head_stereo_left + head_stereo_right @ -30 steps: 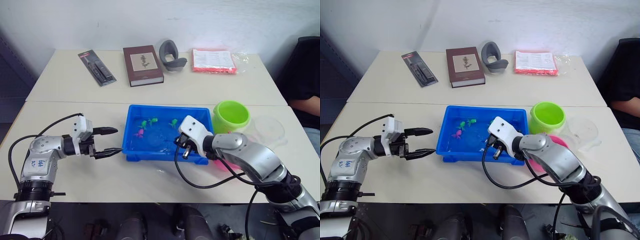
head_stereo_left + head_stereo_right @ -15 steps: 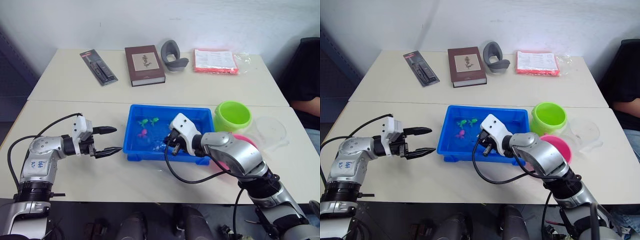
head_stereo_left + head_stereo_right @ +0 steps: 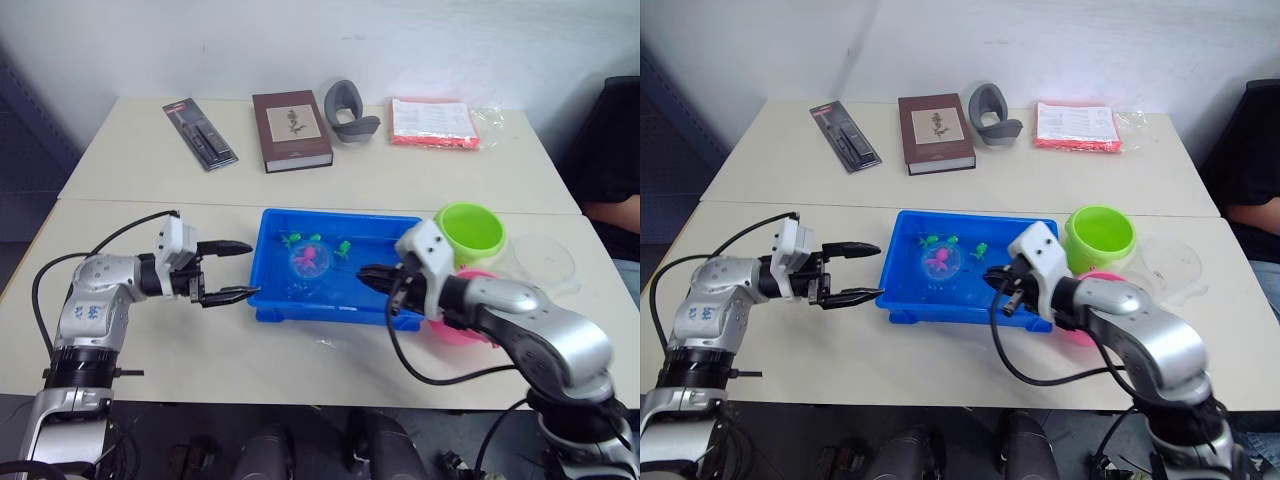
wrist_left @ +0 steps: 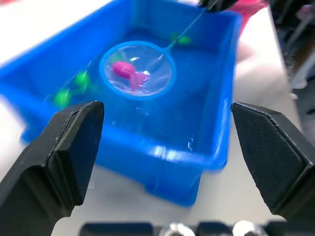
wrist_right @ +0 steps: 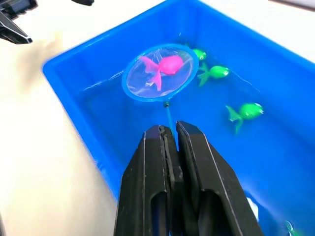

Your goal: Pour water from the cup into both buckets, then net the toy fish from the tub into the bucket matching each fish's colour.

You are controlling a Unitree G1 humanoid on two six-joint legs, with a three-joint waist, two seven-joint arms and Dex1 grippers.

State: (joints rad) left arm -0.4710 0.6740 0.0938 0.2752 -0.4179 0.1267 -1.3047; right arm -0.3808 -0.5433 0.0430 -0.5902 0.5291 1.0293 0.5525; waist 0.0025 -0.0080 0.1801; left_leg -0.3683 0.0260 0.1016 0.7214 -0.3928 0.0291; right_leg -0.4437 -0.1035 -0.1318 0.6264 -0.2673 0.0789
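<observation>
On the pale table (image 3: pixel 150 330) the right gripper (image 5: pixel 167 135), clamped on the net (image 5: pixel 160 78) stick, holds a pink fish (image 5: pixel 165 65) in the hoop ahead over the tub (image 3: pixel 300 310); a tilt toward the pink bucket (image 3: pixel 462 328) behind it could spill the fish, while the left gripper (image 3: pixel 232 270) hangs spread.

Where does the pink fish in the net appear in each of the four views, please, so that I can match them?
Left eye view: pink fish in the net, mid-tub.
Right eye view: same fish, left of centre.
Left wrist view: fish inside the hoop, above centre.
Right wrist view: fish beyond the right gripper.
Shared landmark: the blue tub, with green fish nearby.
</observation>
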